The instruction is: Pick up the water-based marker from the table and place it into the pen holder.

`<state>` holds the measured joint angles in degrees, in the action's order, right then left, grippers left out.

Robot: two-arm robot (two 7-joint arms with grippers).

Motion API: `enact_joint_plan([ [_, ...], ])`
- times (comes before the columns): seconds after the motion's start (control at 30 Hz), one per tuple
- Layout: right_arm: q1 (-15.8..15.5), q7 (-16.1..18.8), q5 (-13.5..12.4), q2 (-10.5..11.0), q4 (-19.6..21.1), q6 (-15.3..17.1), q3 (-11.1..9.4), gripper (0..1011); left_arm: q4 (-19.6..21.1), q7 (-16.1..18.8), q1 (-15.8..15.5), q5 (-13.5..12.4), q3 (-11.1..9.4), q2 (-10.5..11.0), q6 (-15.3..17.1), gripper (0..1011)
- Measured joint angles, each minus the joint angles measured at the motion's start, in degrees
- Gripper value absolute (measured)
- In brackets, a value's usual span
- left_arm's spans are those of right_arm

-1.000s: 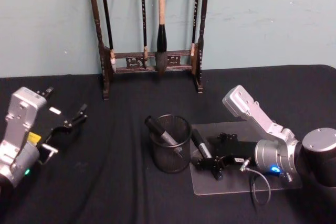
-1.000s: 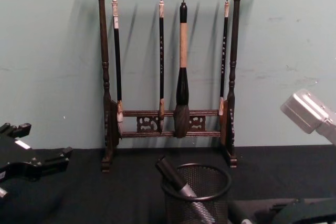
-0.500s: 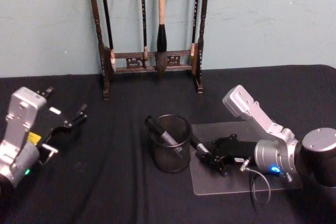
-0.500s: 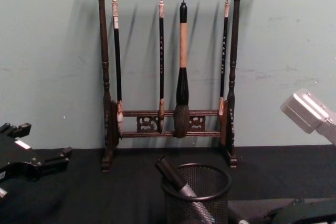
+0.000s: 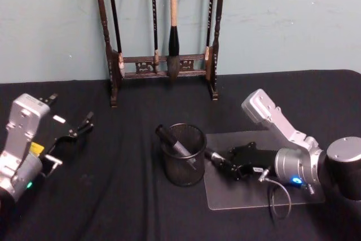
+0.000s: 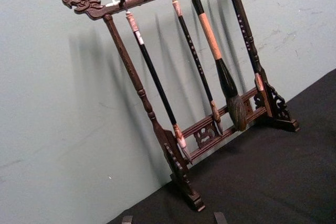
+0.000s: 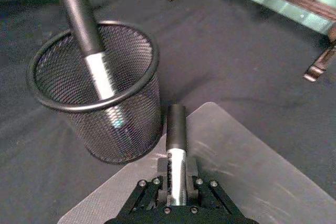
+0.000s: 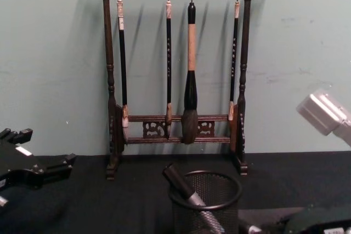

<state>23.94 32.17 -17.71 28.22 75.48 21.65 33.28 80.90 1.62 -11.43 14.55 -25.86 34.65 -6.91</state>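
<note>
The water-based marker (image 5: pixel 217 161), black cap and silver barrel, is held in my right gripper (image 5: pixel 231 169), which is shut on its barrel just above the clear mat (image 5: pixel 256 196). In the right wrist view the marker (image 7: pixel 176 142) sticks out past the gripper (image 7: pixel 177 191), cap end toward the pen holder (image 7: pixel 118 121) and a little short of its wall. The black mesh pen holder (image 5: pixel 183 167) stands left of the mat with another marker (image 5: pixel 172 141) leaning inside. My left gripper (image 5: pixel 72 134) rests open at the far left.
A tall dark wooden brush rack (image 5: pixel 163 69) with hanging brushes stands at the back by the wall. A black cloth (image 5: pixel 113 196) covers the table. A cable loop (image 5: pixel 277 204) hangs by my right wrist over the mat.
My right gripper went from open around the lying marker to shut on it. The marker has risen slightly off the mat and turned, cap toward the holder. The left arm stayed still.
</note>
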Motion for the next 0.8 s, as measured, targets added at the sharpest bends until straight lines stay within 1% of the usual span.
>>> enact_joint_plan([
  [0.07, -0.2, -0.4, -0.4, -0.1, 0.1, -0.3, -0.6, 205, 0.0, 0.0, 0.0, 0.0, 0.0, 0.0, 0.0, 1001],
  [0.13, -0.2, -0.5, -0.5, -0.1, 0.1, -0.3, -0.8, 205, 0.0, 0.0, 0.0, 0.0, 0.0, 0.0, 0.0, 1001],
  [0.2, -0.3, -1.1, -0.8, -0.1, 0.4, -0.6, -1.6, 205, 0.0, 0.0, 0.0, 0.0, 0.0, 0.0, 0.0, 1001],
  [0.27, -0.4, -1.4, -0.9, -0.1, 0.5, -0.8, -2.1, 205, 0.0, 0.0, 0.0, 0.0, 0.0, 0.0, 0.0, 1001],
  [0.37, -0.6, -2.4, -1.8, -0.3, 1.0, -1.9, -3.7, 205, 0.0, 0.0, 0.0, 0.0, 0.0, 0.0, 0.0, 1001],
  [0.4, -0.8, -2.8, -2.3, -0.5, 1.2, -2.7, -4.6, 205, 0.0, 0.0, 0.0, 0.0, 0.0, 0.0, 0.0, 1001],
  [0.43, -0.8, -2.8, -2.3, -0.5, 1.2, -2.7, -4.6, 205, 0.0, 0.0, 0.0, 0.0, 0.0, 0.0, 0.0, 1001],
  [0.47, -0.9, -2.9, -2.6, -0.6, 1.4, -3.0, -5.0, 205, 0.0, 0.0, 0.0, 0.0, 0.0, 0.0, 0.0, 1001],
  [0.5, -1.2, -3.2, -3.5, -0.8, 1.7, -4.1, -5.9, 205, 0.0, 0.0, 0.0, 0.0, 0.0, 0.0, 0.0, 1001],
  [0.53, -1.2, -3.2, -3.5, -0.8, 1.7, -4.1, -5.9, 205, 0.0, 0.0, 0.0, 0.0, 0.0, 0.0, 0.0, 1001],
  [0.57, -1.6, -3.5, -4.6, -1.0, 2.2, -5.6, -7.2, 205, 0.0, 0.0, 0.0, 0.0, 0.0, 0.0, 0.0, 1001],
  [0.63, -2.0, -3.8, -5.9, -1.3, 2.9, -7.2, -8.5, 205, 0.0, 0.0, 0.0, 0.0, 0.0, 0.0, 0.0, 1001],
  [0.7, -2.2, -4.0, -6.7, -1.5, 3.2, -8.3, -9.3, 205, 0.0, 0.0, 0.0, 0.0, 0.0, 0.0, 0.0, 1001],
  [0.73, -2.4, -4.1, -7.5, -1.7, 3.4, -9.5, -10.0, 205, 0.0, 0.0, 0.0, 0.0, 0.0, 0.0, 0.0, 1001],
  [0.77, -2.4, -4.1, -7.5, -1.7, 3.4, -9.5, -10.0, 205, 0.0, 0.0, 0.0, 0.0, 0.0, 0.0, 0.0, 1001],
  [0.8, -2.6, -4.1, -8.4, -2.1, 3.6, -11.0, -10.7, 205, 0.0, 0.0, 0.0, 0.0, 0.0, 0.0, 0.0, 1001],
])
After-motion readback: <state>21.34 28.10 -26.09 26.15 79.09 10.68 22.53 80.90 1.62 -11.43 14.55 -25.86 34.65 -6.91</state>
